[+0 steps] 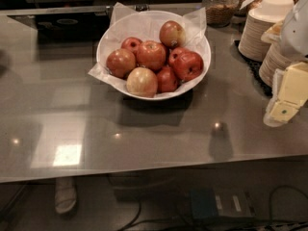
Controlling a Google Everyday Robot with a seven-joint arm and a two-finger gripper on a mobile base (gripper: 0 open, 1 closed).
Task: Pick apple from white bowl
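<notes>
Reaching across to the apple (171,33) at the back of the white bowl (108,40)

Broad and glossy, the grey surface (144,143) carries everything. The white bowl sits toward its far middle, lined with thin paper whose corners poke past the rim, and it is heaped with apples. At the right, stacks of beige paper bowls (262,30) stand close to the likely route. The gripper (288,98) hangs at the right edge of the view, above the surface, beside those stacks and well apart from the bowl. It is released, not clenched. The apple, reddish-orange with a dull yellow-green blush, rests highest in the heap on the far right side, near the paper and touching the redder apples below it.

My judgement is that the approach is not yet made. Coming in from above, clear of the stacks, seems wisest. Take the apple across its widest part and lift it straight up, so the neighbours do not roll and the paper is not dragged along.

No brand, label or writing can be read; only a small dark spot shows on the gripper's pale yellow padding.
</notes>
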